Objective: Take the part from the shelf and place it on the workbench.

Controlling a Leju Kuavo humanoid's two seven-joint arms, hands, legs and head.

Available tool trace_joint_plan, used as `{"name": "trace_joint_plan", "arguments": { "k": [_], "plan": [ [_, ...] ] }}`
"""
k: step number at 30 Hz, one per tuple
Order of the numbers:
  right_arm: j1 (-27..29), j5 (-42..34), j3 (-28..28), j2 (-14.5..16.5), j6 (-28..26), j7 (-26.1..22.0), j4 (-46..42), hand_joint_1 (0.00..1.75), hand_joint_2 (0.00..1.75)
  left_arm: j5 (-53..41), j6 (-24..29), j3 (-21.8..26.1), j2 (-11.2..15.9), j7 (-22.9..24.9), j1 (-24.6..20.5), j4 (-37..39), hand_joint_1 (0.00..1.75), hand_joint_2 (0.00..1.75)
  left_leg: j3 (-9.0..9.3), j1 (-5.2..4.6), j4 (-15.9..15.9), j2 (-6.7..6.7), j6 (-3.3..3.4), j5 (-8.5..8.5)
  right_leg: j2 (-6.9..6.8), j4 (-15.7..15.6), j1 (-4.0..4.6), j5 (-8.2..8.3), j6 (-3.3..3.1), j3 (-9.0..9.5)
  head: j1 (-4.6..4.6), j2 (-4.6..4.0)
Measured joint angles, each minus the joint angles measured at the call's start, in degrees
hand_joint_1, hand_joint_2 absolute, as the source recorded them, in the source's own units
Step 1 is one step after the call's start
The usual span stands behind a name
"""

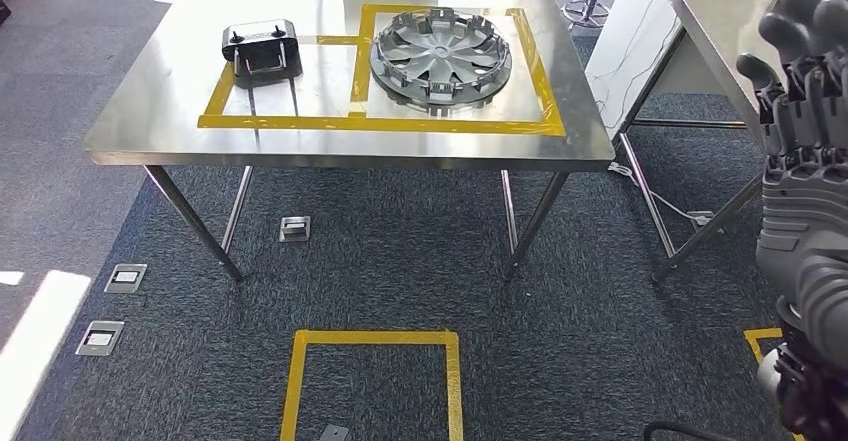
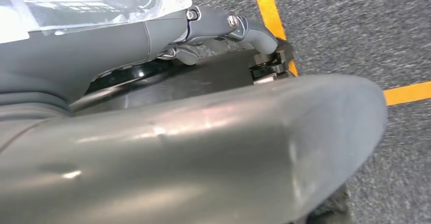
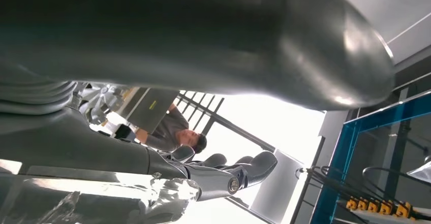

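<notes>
- The robot's grey right hand stands raised at the 3 o'clock edge of the head view. Its dark fingers point up, a little apart, and hold nothing.
- Left hand: the thick smooth thumb hides much, one finger lies stretched out, and I cannot tell if it grips anything.
- The round silver spoked wheel cover, probably the part, lies flat on the shiny steel workbench, inside the yellow tape frame.
- It lies at 9 o'clock from the right hand, well apart; I judge this hand to be the nearer one. Being round, it has no long axis.
- A black boxy part with metal loops sits at 9 o'clock from the cover, apart from it, its long side running 9 to 3.
- A blue metal shelf frame shows in the right wrist view.
</notes>
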Motion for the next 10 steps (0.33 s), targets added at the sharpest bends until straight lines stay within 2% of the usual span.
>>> {"name": "trace_joint_plan", "arguments": {
  "k": [1,2,3,4,5,6,7,8,10],
  "plan": [
    [0.0,0.0,0.0,0.0,0.0,0.0,0.0,0.0,0.0,0.0,0.0,0.0,0.0,0.0,-0.1,0.0,0.0,0.0,-0.85,-0.26,0.1,-0.01,0.05,0.62,0.02,-1.8,0.29,1.62,-0.56,1.92,0.02,0.0],
    [0.0,0.0,0.0,0.0,0.0,0.0,0.0,0.0,0.0,0.0,0.0,0.0,-0.1,0.0,-0.2,-0.1,0.0,0.0,-1.56,-0.4,0.1,-0.02,0.08,1.2,0.08,-5.3,0.72,2.84,-1.35,4.67,0.02,0.0],
    [-0.1,0.0,-0.1,0.0,0.0,0.0,0.0,0.0,0.0,0.0,0.0,0.0,-0.2,0.0,-0.3,-0.1,0.0,0.0,-2.13,-0.6,0.1,-0.04,0.01,1.75,0.11,-9.7,1.18,3.15,-2.27,7.75,-0.03,0.0],
    [-0.1,0.0,-0.2,0.0,0.0,0.0,0.0,0.0,0.0,0.0,0.0,0.0,-0.3,0.0,-0.4,-0.2,0.0,0.0,-2.54,-0.59,0.1,-0.05,-0.16,2.3,0.14,-13.7,1.6,2.84,-2.91,10.34,-0.08,0.0],
    [-0.2,0.0,-0.3,0.0,0.1,-0.1,0.0,0.0,0.0,0.0,0.0,0.0,-0.4,0.0,-0.4,-0.3,0.0,0.0,-2.85,-0.47,0.1,-0.05,-0.41,2.85,0.18,-16.5,1.99,2.34,-3.3,11.97,-0.14,0.0],
    [-0.2,0.0,-0.3,-0.1,0.1,-0.1,0.0,0.0,0.0,0.0,0.0,0.0,-0.5,0.0,-0.4,-0.3,0.0,0.0,-3.11,-0.37,0.0,-0.04,-0.74,3.44,0.16,-18.0,2.23,2.06,-3.45,12.62,-0.07,0.0],
    [-0.2,0.0,-0.4,-0.1,0.1,-0.1,0.0,0.0,0.0,0.0,0.0,0.0,-0.5,0.0,-0.4,-0.3,0.0,0.0,-3.31,-0.25,-0.2,-0.07,-1.06,4.0,0.11,-18.7,2.28,2.45,-3.37,12.51,0.12,0.0],
    [-0.2,0.0,-0.4,-0.1,0.2,-0.1,0.0,0.0,0.0,0.0,0.0,0.0,-0.4,0.0,-0.4,-0.3,0.0,0.0,-3.57,-0.22,-0.2,-0.12,-1.37,3.87,-0.04,-19.1,2.19,3.15,-3.41,12.17,0.26,0.0],
    [-0.2,0.0,-0.4,-0.1,0.2,-0.1,0.0,0.0,0.0,0.0,0.0,0.0,-0.4,0.0,-0.4,-0.3,0.0,0.0,-4.08,-0.3,0.7,-0.25,-1.85,2.2,-0.34,-19.7,1.78,4.31,-3.55,11.56,0.36,0.0]
  ]
}}
